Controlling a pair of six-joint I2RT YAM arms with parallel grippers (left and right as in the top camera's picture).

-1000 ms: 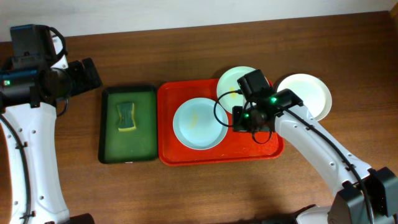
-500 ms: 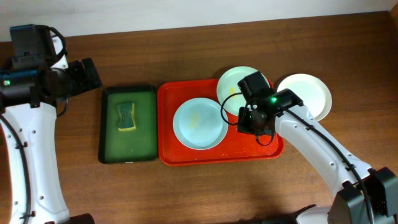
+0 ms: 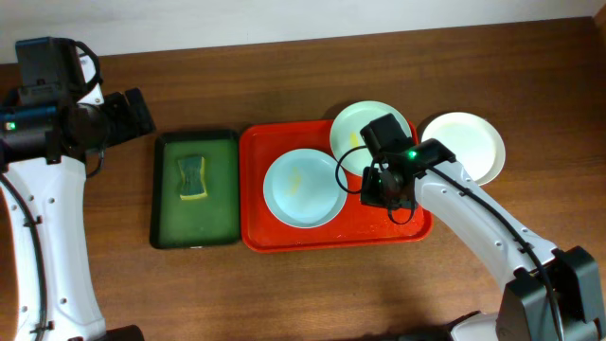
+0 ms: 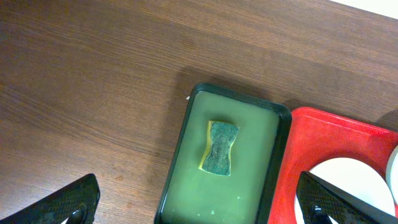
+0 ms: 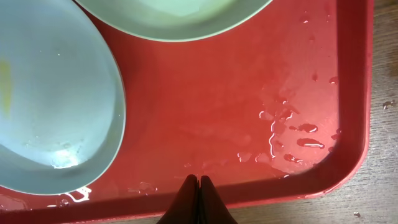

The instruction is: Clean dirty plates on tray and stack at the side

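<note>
the right pincer is held with its two fingers pressed together, and nothing is seen between them. it is placed low over the near right part of the tray, just inside the near rim. on the red floor in front of the pincer and to its right, water drops are seen. to the left of the pincer the pale blue plate is lying on the tray, with a yellow smear on its inner face. further ahead of the pincer the mint plate is found; in the overhead view it is seen over the far right corner of the tray, its far edge reaching past the rim, and a small yellow mark is on it. to the right of the pincer, outside the tray, the white plate is lying on the wooden tabletop, just beside the tray.

the left pincer is spread wide and is holding nothing. it is kept high above the tabletop. below it the dark green tray is seen, with a sponge lying inside. the red tray is just beside this green tray, on the right of it.
</note>
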